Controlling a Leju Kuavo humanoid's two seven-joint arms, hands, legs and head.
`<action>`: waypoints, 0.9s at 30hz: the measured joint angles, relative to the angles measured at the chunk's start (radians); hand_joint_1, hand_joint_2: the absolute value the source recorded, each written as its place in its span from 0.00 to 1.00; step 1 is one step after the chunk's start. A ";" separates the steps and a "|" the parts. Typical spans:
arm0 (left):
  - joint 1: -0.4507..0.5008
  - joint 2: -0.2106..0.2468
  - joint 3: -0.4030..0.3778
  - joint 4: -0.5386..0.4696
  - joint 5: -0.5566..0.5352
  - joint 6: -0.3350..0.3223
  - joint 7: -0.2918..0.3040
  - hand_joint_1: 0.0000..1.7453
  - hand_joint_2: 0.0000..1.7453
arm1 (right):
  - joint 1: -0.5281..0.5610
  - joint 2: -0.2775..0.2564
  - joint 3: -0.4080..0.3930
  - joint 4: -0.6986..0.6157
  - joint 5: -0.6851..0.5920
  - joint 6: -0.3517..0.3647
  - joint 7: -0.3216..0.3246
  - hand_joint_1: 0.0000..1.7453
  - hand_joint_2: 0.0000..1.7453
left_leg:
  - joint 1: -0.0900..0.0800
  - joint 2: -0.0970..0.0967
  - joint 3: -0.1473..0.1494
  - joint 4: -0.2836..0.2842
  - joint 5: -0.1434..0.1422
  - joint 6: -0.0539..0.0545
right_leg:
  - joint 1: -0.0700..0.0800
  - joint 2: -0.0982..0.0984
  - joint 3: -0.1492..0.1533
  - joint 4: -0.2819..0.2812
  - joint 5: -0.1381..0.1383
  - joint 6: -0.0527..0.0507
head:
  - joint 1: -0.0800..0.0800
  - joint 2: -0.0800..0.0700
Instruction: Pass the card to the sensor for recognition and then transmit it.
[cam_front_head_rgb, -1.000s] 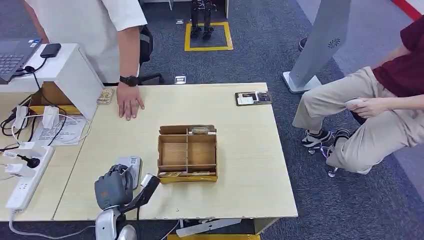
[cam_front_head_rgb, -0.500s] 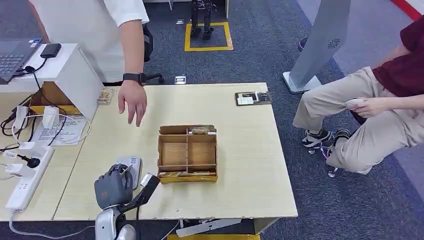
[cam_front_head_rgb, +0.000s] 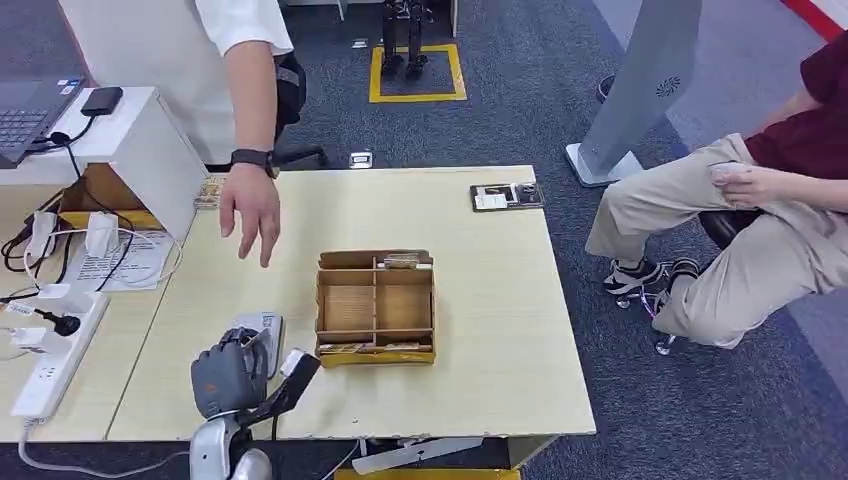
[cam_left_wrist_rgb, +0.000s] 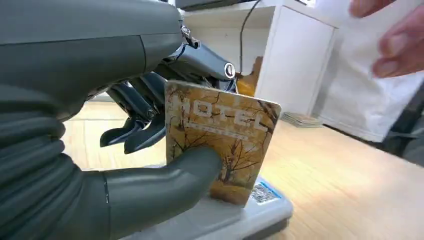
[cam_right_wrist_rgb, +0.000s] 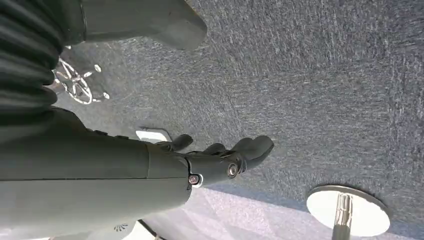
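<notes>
One held card (cam_left_wrist_rgb: 220, 145), one sensor (cam_front_head_rgb: 258, 332), one divided box (cam_front_head_rgb: 375, 306), one laptop (cam_front_head_rgb: 25, 115), two people.

The standing person's hand (cam_front_head_rgb: 252, 209) has lifted off the tabletop (cam_front_head_rgb: 480, 260) near its far left corner and now hangs above it. The seated person's hand (cam_front_head_rgb: 745, 182) has risen from lap toward chest.

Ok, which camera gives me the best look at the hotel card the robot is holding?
The left wrist view: the card shows close up, its printed face readable, pinched by the left hand just above the sensor. In the head view the hand hides most of the card. The right wrist view looks at carpet.
</notes>
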 joint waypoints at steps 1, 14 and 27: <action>0.006 -0.012 0.012 -0.015 0.015 0.000 -0.049 1.00 1.00 | 0.000 0.000 0.000 0.000 0.000 0.000 0.000 0.00 1.00 | 0.000 0.000 0.000 0.000 0.000 0.000 | 0.000 0.000 0.000 0.000 0.000 0.000 | 0.000 0.000; 0.020 -0.041 0.066 -0.230 0.269 -0.001 -0.278 1.00 1.00 | 0.004 0.000 0.009 0.000 0.011 0.000 0.002 0.00 1.00 | 0.000 0.000 -0.003 0.000 0.000 0.000 | 0.000 0.001 -0.005 0.000 0.000 0.000 | 0.000 0.000; -0.043 -0.043 0.066 -0.289 0.298 -0.003 -0.271 1.00 1.00 | 0.002 0.000 0.026 0.000 0.024 0.000 0.002 0.00 1.00 | 0.000 0.001 -0.003 0.000 0.000 0.000 | 0.000 0.002 -0.005 0.000 0.000 0.000 | 0.000 0.000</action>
